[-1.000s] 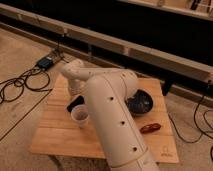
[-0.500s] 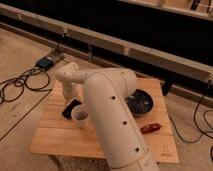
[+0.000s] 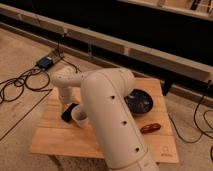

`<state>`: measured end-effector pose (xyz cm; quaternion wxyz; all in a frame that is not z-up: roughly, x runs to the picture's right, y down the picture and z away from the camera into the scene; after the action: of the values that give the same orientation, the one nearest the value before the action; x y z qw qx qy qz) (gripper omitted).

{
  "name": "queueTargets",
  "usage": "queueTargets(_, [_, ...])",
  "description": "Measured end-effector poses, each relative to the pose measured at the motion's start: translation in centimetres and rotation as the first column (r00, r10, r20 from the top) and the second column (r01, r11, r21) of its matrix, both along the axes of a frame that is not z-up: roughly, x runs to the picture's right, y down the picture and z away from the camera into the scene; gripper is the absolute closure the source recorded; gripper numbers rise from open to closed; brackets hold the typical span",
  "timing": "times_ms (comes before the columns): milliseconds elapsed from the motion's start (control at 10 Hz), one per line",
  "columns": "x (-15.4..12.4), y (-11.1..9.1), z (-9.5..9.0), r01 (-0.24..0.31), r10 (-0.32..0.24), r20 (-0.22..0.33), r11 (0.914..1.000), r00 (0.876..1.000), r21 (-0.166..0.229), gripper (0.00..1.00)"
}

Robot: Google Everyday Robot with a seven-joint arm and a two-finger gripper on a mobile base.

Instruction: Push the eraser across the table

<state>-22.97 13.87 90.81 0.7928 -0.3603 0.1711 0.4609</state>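
The eraser (image 3: 69, 112), a small flat black block, lies on the left part of the light wooden table (image 3: 55, 137), right beside a white paper cup (image 3: 80, 118). My thick white arm reaches from the bottom of the view up over the table and bends down at the left. The gripper (image 3: 67, 101) hangs from the wrist straight above the eraser's far end and seems to touch it. The arm hides the middle of the table.
A dark round bowl (image 3: 139, 102) sits at the table's right. A reddish-brown oblong thing (image 3: 150, 128) lies near the right front. A black box (image 3: 45, 62) and cables (image 3: 15, 87) lie on the floor at the left. A low wall runs behind.
The wrist and gripper have moved left and toward the table's front. The black eraser has shifted with them toward the front edge, next to the cup.
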Motion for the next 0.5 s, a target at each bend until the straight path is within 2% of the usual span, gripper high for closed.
queueTargets(100, [-0.3, 0.7, -0.7, 0.021, -0.021, 0.01, 0.9997, 1.0, -0.009, 0.35])
queueTargets(500, [-3.5, 2.6, -4.3, 0.074, -0.072, 0.103, 0.9971, 0.992, -0.016, 0.35])
